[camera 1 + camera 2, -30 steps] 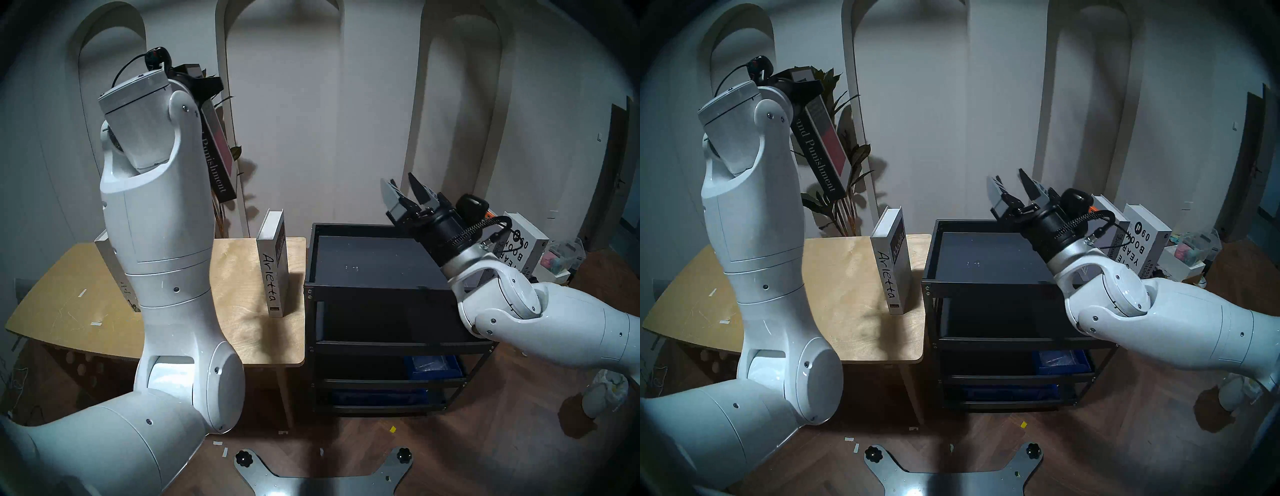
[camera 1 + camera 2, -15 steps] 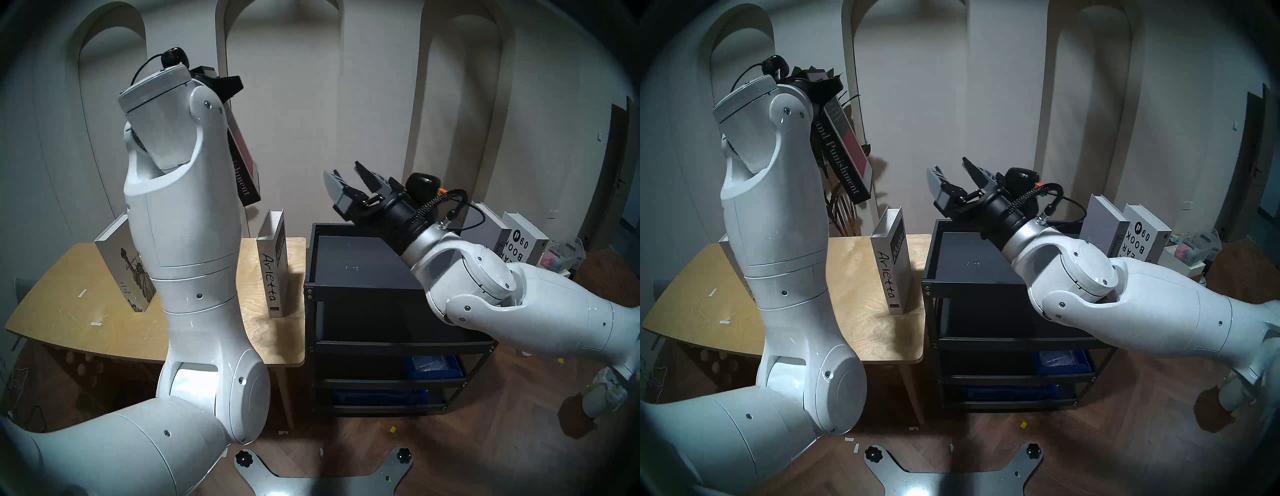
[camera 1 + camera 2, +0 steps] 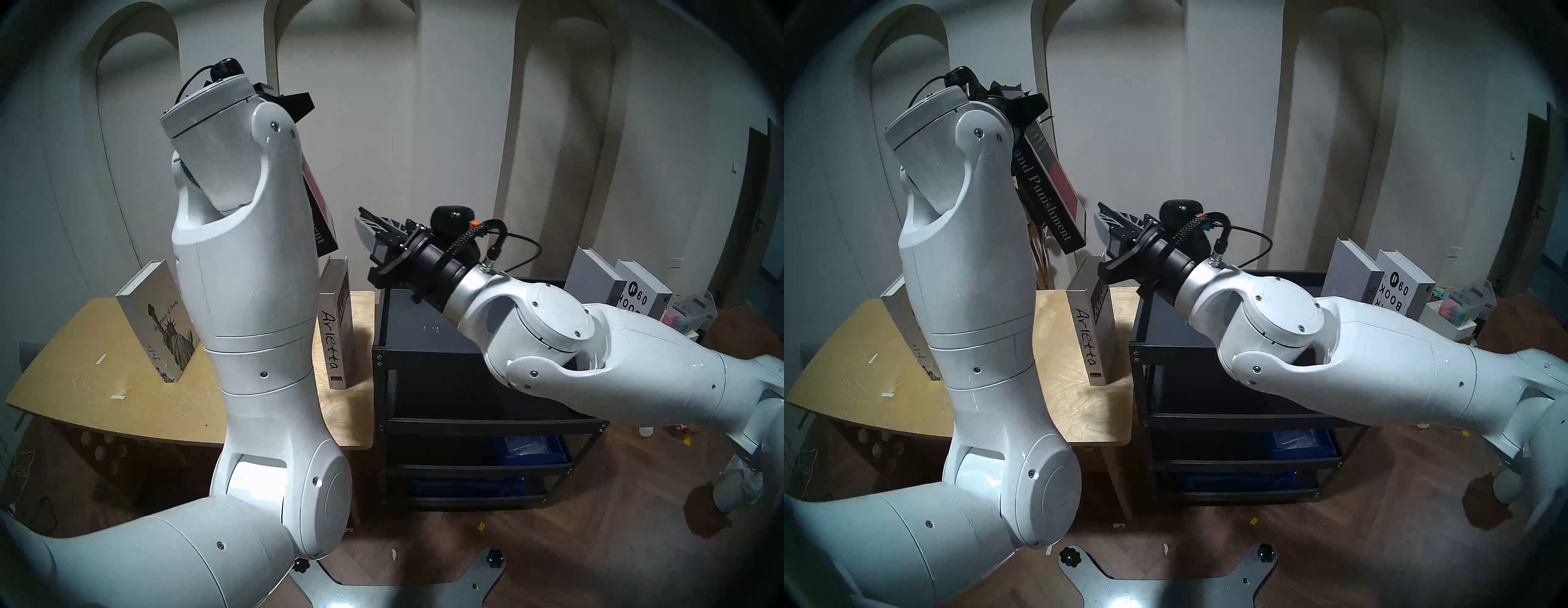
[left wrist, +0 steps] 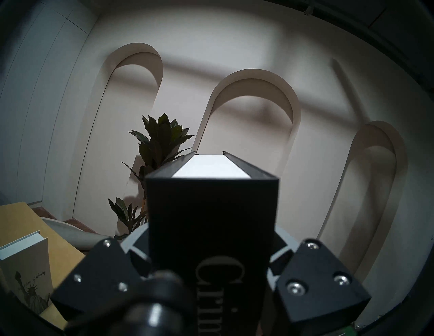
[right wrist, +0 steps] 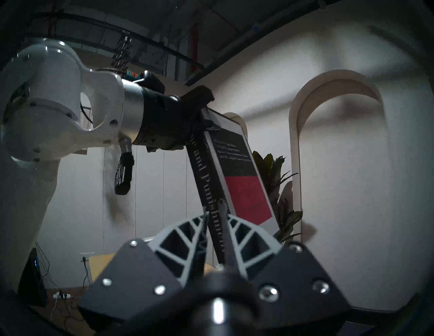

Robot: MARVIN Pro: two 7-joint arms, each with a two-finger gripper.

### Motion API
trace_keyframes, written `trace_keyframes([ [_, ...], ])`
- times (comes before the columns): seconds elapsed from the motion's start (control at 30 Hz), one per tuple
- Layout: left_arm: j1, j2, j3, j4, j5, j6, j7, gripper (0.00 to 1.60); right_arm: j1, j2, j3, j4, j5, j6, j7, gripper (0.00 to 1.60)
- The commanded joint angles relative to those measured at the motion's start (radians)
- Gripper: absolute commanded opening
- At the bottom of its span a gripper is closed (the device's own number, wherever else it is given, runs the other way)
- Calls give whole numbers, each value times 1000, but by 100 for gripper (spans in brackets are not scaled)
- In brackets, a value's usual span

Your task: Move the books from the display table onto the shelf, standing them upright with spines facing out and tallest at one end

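**A:** Black cloth spine, right up against the left wrist lens. The left gripper (image 4: 211,248) is clamped on the top end of "Crime and Punishment" (image 4: 211,223), a pad on either cover.

**B:** And that view cuts the title off after a few letters. From the head, the book's long axis slants down and to the right, with the spine facing the robot and the red cover panel facing right.

**A:** The right gripper (image 5: 214,207) sits just beside the book's low end. Its fingers are drawn close, with a slim gap at the tips and the spine showing beyond them.

**B:** Is it touching the book? I can't tell, and side-on from the head the two fingers merge into one.

**A:** Below, "Arietta" (image 3: 1091,335) stands upright on the display table (image 3: 860,382), spine out, near the shelf (image 3: 382,297).

**B:** The Statue of Liberty book (image 3: 163,322) stands further left, and the left arm hides most of it in the right eye.

**A:** Farthest off, at the shelf's right end, are the grey book (image 3: 1350,271) and the Yearbook (image 3: 1405,288). The right arm covers their feet.
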Motion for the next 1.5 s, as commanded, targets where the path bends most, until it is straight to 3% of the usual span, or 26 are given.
trace_keyframes([
  [0.0,-6,-30,17,-30,-4,-3,27,0,80,-155,-11,73,-127,68,-88,160],
  [0.03,-5,-32,19,-32,-5,-3,29,0,85,-127,-21,55,-128,70,-85,160],
  [0.2,-2,-40,26,-42,-10,-3,43,0,94,-152,-39,63,-163,94,-115,160],
  [0.3,3,-45,31,-53,-15,-3,57,0,106,-183,-57,81,-207,124,-151,160],
  [0.33,6,-48,33,-57,-18,-3,65,0,106,-244,-60,120,-236,141,-180,160],
  [0.4,9,-49,34,-63,-20,-3,73,0,121,-220,-77,112,-250,154,-183,160],
  [0.47,14,-53,39,-73,-26,-3,84,0,131,-280,-86,157,-287,179,-214,160],
  [0.6,22,-58,49,-89,-32,-3,96,0,150,-287,-100,176,-313,199,-228,160],
  [0.67,29,-59,53,-100,-37,-3,105,0,162,-323,-100,212,-333,214,-246,160],
  [0.7,31,-59,54,-104,-38,-3,108,0,171,-309,-102,208,-335,217,-243,160],
  [1.13,72,-46,84,-160,-78,-3,160,0,182,-458,-97,347,-397,248,-333,160],
  [1.47,72,-20,94,-175,-111,-3,187,0,178,-483,-90,363,-411,240,-368,160],
])
